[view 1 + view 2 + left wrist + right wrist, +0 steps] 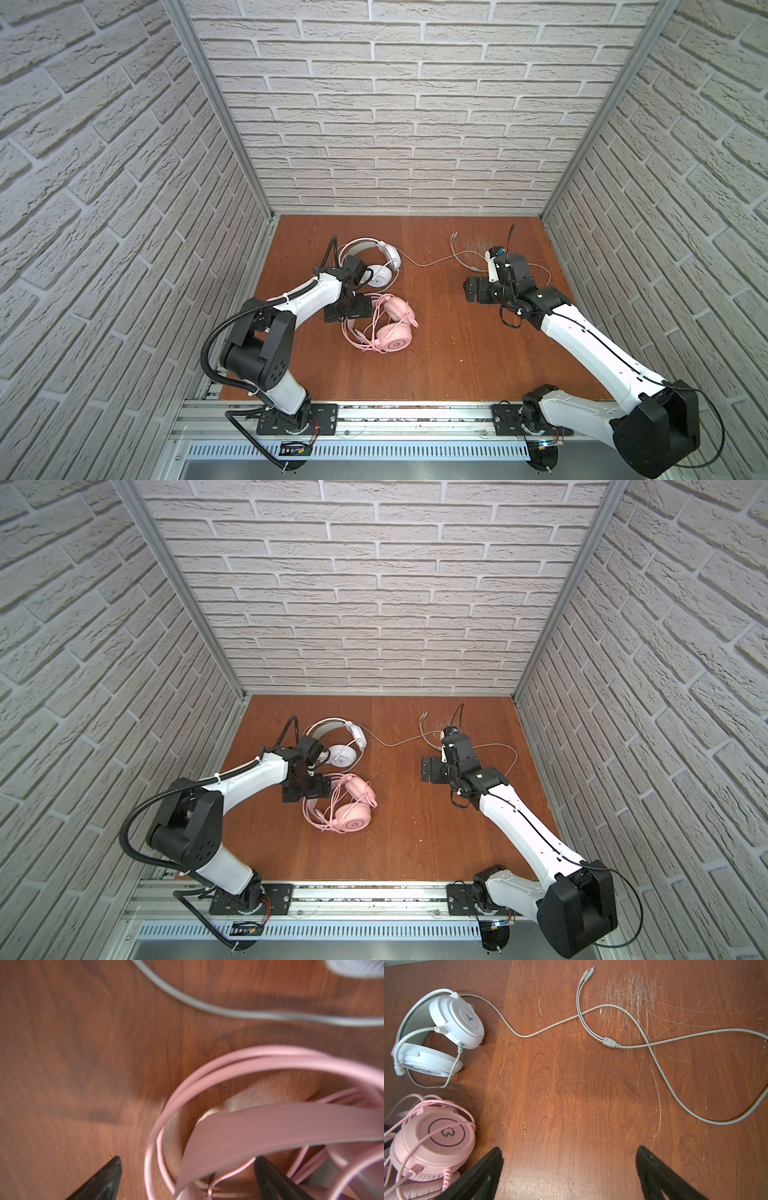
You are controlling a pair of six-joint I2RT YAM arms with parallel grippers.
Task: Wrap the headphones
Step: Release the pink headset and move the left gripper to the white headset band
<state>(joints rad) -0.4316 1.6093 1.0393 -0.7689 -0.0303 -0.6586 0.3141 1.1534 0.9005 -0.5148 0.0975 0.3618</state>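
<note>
Wood-grain bench (571, 1095), scratched, carries the smooth pink headphones (433, 1138), cord looped round their cups, beside the white headphones (454, 1022). Left claw (187, 1169) gapes over the pink band; right claw (569, 1159) gapes empty.

White brick-pattern walls (395, 124) enclose a scratched wooden tabletop (457, 353).

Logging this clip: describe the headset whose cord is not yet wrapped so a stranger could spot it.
On the brown wooden table, look to the far left, just behind the pink headset. The white headset lies there; unlike the pink one, bundled in its own cord, its grey cord trails loose across the table.
</note>
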